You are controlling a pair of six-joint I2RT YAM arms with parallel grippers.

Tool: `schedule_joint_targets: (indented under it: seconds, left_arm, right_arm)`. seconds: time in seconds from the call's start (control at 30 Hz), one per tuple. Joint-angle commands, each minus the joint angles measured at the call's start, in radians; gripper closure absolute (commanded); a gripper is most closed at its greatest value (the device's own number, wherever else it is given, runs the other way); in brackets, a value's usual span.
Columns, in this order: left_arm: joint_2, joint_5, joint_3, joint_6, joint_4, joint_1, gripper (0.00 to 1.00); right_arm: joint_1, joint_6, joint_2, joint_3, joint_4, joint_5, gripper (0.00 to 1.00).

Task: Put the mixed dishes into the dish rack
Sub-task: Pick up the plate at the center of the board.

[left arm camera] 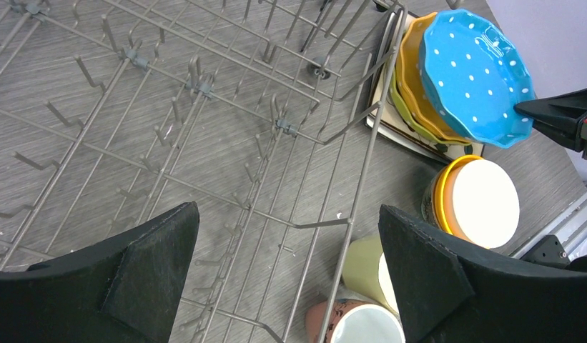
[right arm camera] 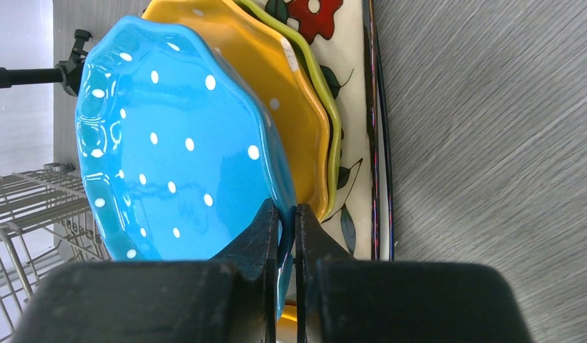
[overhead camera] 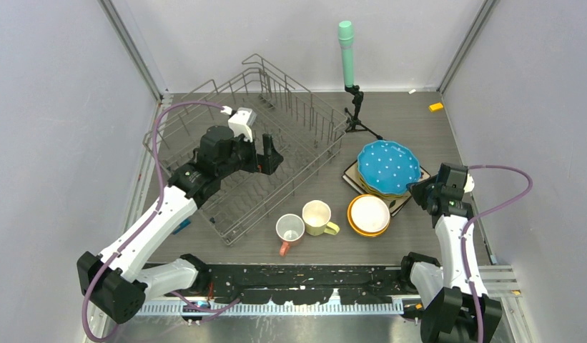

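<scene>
While the right gripper (right arm camera: 287, 214) pinches the blue plate (right arm camera: 176, 143) by its rim, atop the stack beside the dish rack (overhead camera: 297, 114), the left gripper (left arm camera: 287, 214) hangs wide open above that rack. Print on the pink mug (left arm camera: 332, 316) is too blurred to read.

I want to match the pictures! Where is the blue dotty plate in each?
Top camera: round blue plate with white dots, right of centre.
Left wrist: the plate, upper right corner.
Right wrist: the plate, left half, large.
Shared landmark: grey wire dish rack, left of the plate every time.
</scene>
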Motion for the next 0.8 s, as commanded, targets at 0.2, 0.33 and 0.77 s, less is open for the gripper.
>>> schedule_joint_targets:
  seconds: [0.2,0.33,0.77]
  left_arm:
    - [0.007,-0.121,0.003,-0.080,0.034,0.006,0.00]
    - [0.010,-0.126,0.007,-0.080,0.024,0.007,0.00]
    - [-0.016,0.068,0.000,-0.067,0.094,0.007,0.00]
  right_arm:
    - [-0.001,0.082,-0.066,0.101,0.132,-0.103,1.00]
    - [-0.001,0.091,-0.097,0.114,0.131,-0.119,1.00]
    - [-0.001,0.052,-0.181,0.187,0.105,-0.204,1.00]
